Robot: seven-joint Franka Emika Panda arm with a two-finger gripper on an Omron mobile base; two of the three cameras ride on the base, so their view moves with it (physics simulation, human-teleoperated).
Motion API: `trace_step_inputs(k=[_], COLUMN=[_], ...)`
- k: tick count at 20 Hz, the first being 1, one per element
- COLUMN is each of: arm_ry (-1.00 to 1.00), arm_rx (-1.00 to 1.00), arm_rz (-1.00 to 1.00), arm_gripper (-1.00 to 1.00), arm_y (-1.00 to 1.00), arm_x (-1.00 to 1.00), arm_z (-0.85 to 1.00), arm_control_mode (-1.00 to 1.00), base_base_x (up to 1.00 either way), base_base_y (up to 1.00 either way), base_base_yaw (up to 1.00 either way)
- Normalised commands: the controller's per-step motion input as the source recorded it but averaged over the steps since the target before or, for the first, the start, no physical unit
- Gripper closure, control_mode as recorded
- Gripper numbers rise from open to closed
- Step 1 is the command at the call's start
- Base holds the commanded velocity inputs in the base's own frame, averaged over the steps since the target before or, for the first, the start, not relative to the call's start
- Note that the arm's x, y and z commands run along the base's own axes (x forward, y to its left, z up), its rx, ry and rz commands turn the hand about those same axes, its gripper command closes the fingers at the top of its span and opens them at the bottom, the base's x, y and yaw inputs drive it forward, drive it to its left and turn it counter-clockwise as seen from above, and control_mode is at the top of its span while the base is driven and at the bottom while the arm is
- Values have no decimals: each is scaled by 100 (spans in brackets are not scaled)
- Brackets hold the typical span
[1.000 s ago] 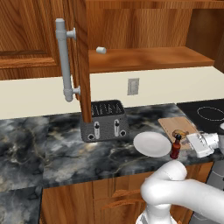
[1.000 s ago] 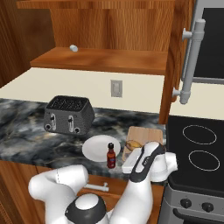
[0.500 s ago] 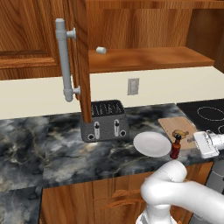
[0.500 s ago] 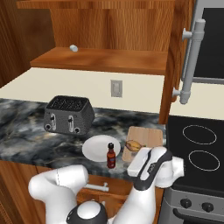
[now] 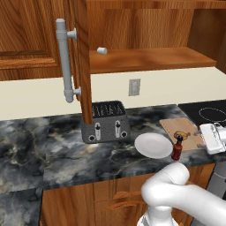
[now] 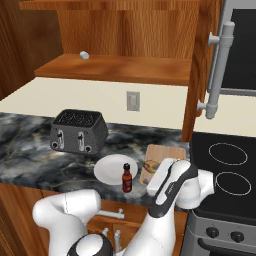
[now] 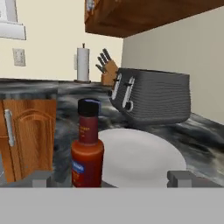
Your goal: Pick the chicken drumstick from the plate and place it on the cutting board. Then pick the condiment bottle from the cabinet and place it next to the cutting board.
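Condiment bottle (image 7: 87, 144): dark-red glass-like body, narrow neck, black cap, upright on the marbled dark table (image 5: 53, 150), just beside the board's near-left corner.

Plate (image 5: 153, 145): round, plain white, bare, touching the bottle's left side as I see it.

Cutting board (image 5: 178, 129): thin pale wood, rounded corners, carrying the golden-brown chicken drumstick (image 5: 180, 134).

Toaster (image 6: 79, 131): dark grey, ribbed.

End effector (image 7: 111, 178): fully spread, empty-handed, level with the bottle, which stands clear ahead of its fingertips, left of the middle.

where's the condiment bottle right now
The condiment bottle stands upright on the counter's front edge, between the plate and the cutting board.
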Motion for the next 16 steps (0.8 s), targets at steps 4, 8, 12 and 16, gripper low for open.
trace_step_inputs(k=[4, 8, 12, 16], arm_ry=[-22, -32, -39, -45], arm_rx=[-17, -17, -15, -11], arm_rz=[-4, -5, -4, -3], arm_gripper=[-100, -100, -100, -100], arm_y=[0, 0, 0, 0], arm_x=[-28, -39, -45, -53], arm_z=[26, 3, 0, 0], arm_control_mode=[-100, -100, -100, -100], base_base_x=[0, 0, 0, 0], base_base_y=[0, 0, 0, 0], base_base_yaw=[0, 0, 0, 0])
